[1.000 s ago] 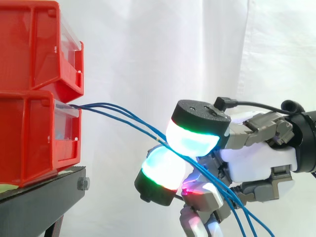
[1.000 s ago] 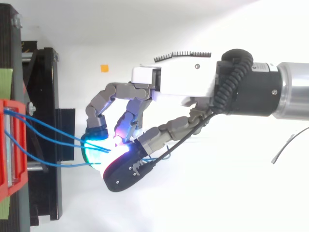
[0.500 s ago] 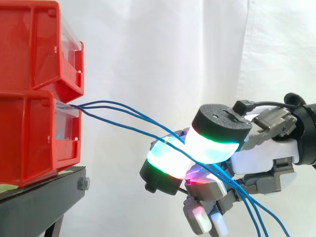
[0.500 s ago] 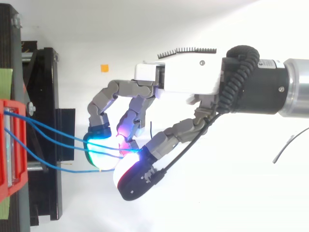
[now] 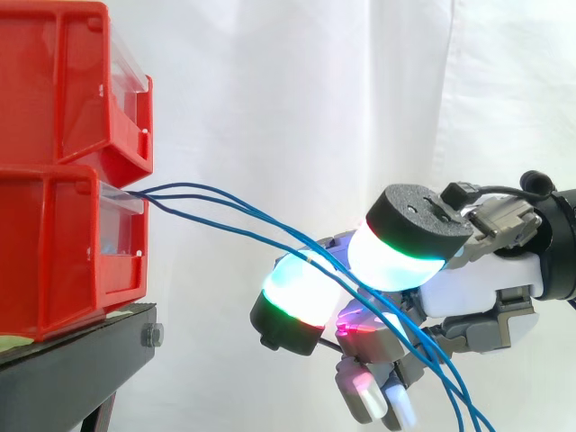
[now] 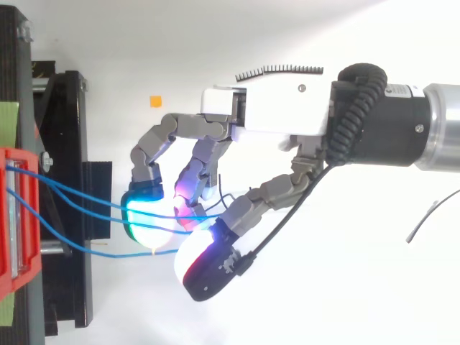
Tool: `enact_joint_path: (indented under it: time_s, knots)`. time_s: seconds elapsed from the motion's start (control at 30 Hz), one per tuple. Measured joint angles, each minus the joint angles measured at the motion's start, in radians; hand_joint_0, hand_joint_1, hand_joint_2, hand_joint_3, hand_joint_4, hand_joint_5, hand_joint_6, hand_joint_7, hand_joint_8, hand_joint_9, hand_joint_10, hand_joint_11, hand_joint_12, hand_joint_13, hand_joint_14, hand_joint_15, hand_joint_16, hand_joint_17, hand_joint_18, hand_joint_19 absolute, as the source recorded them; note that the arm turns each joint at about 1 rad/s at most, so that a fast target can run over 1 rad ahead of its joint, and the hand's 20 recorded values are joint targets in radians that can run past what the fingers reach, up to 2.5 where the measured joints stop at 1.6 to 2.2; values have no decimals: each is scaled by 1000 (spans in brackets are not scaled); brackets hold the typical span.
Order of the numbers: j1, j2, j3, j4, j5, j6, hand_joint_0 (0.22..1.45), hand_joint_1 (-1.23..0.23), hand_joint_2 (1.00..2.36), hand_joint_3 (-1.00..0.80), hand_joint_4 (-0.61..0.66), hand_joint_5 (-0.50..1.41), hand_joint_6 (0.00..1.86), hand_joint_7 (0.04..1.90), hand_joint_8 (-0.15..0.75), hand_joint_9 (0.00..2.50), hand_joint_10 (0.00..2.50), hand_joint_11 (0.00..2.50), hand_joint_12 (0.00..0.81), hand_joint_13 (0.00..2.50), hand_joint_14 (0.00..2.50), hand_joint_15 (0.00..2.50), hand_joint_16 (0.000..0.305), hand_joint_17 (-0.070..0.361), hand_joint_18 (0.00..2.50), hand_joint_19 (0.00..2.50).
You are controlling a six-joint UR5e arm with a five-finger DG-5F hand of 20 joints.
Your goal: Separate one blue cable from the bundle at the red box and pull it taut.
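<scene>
Three thin blue cables (image 5: 220, 209) come out of the lower red box (image 5: 63, 252) and slope down to the right, slack and curved. In the top view the cables (image 6: 79, 203) fan out from the red box (image 6: 18, 215) toward the hand (image 6: 273, 111). The hand (image 5: 477, 288) hangs right of the box, fingers curled. The cables run over a glowing cyan fingertip (image 5: 301, 297) and under the white-green thumb pad (image 5: 405, 252), then drop below the palm. The thumb and the fingertips close round the bundle, all three cables still together.
A second red bin (image 5: 72, 81) is stacked on the lower one, both on a black stand (image 5: 72, 369). A small orange marker (image 6: 155, 100) lies on the white surface. A thin loose wire (image 6: 431, 215) lies at the far right.
The thumb has slid back to the right along the cables, away from the box, and now sits farther from the cyan fingertip. The cables hang a little lower and more curved.
</scene>
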Motion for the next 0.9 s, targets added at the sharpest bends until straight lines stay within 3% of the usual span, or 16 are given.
enact_joint_path:
  time_s: [0.07, 0.23, 0.4, 0.53, 0.6, 0.73, 0.9]
  knots:
    - [0, 0, 0, 0, 0, 0, 503, -560, 1000, -500, 40, -121, 886, 868, 223, 1222, 21, 1045, 310, 1002, 28, 754, 47, 106, 841, 908]
    - [-1, 0, 0, 0, 0, 1, 594, -435, 1000, -500, 25, -119, 863, 917, 208, 1221, 23, 1054, 284, 989, 29, 776, 42, 95, 798, 947]
    - [-1, 0, 0, 0, 0, 1, 593, -527, 1007, -377, 32, -121, 864, 904, 228, 1222, 21, 1056, 305, 1002, 27, 764, 46, 104, 819, 928]
    - [-1, 0, 0, 0, 0, 2, 581, -747, 1004, -230, 68, -130, 891, 858, 272, 1240, 16, 1041, 349, 1039, 24, 734, 57, 129, 901, 862]
    - [-1, 0, 0, 0, 0, 2, 589, -782, 1007, -224, 53, -140, 905, 849, 262, 1214, 18, 1041, 341, 1028, 25, 734, 56, 125, 886, 864]
    - [-1, 0, 0, 0, -1, 2, 635, -845, 1011, -299, -13, -156, 908, 893, 203, 1144, 24, 1093, 292, 976, 27, 765, 44, 98, 794, 920]
    - [-2, 0, 0, 0, 0, 2, 751, -908, 1000, -500, -122, -160, 928, 919, 208, 1172, 23, 1106, 279, 984, 29, 760, 42, 96, 822, 879]
